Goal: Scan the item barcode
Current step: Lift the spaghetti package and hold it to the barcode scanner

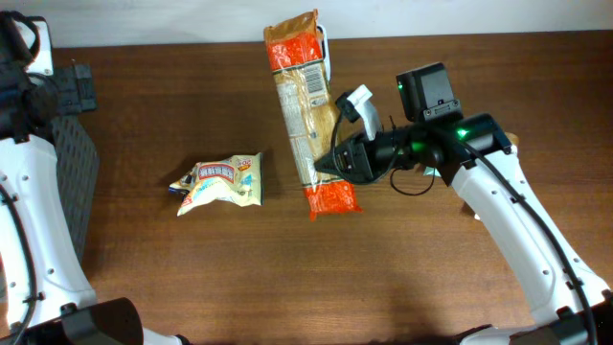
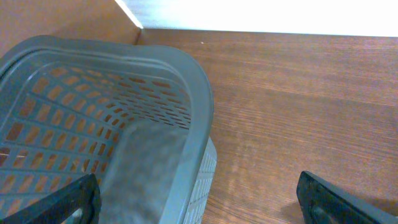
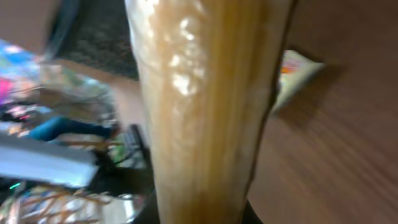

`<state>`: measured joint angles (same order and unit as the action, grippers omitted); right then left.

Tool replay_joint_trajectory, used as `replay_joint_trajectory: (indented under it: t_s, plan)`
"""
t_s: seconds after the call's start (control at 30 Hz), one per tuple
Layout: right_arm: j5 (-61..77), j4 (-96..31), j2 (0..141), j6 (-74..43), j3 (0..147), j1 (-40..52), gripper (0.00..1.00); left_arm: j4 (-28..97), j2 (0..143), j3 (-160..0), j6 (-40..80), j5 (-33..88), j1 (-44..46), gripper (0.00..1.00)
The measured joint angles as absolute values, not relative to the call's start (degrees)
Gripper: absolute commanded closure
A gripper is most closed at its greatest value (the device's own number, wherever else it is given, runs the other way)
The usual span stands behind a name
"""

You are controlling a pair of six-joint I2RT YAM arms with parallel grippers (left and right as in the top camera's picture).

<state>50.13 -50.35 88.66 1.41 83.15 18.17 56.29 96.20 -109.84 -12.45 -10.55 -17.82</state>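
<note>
Right fingers (image 1: 337, 161) pinch the snack packet (image 1: 301, 101), seemingly near one end; left fingers (image 2: 333, 200) spread wide

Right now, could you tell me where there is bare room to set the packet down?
Bare wood between the basket and the small pouch, and along the near edge. Crowded around the long packet at the right end effector.

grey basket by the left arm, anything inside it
Only its slotted walls and smooth bottom show inside the grey basket; no item is visible. A blurred grey band covers part of the interior; the bottom is partly unseen.
</note>
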Motion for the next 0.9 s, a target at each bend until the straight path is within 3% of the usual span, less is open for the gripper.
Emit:
replay_joint_trajectory:
  t_s: [0.13,0.3,0.4,0.63,0.9]
  plan:
    - [34.26,-53.71,90.21,-1.26,86.26,18.41,0.96,56.29,96.2,-109.84,-12.45,-10.55,-17.82,0.01]
    - [7.46,-64.77,104.6,-0.1,108.71,22.33,0.96,56.29,96.2,-109.84,-12.45,-10.55,-17.82,0.01]
    - [-7.68,-64.29,111.85,2.24,116.01,25.21,0.96,56.29,96.2,-109.84,-12.45,-10.55,-17.82,0.01]
    - [-44.95,-38.81,128.79,14.79,117.45,28.58,0.96,56.25,96.2,-109.84,-12.45,-10.57,-17.82,0.01]
    - [-61.04,-12.47,138.63,35.18,117.45,28.6,0.96,56.29,96.2,-109.84,-12.45,-10.55,-17.82,0.01]
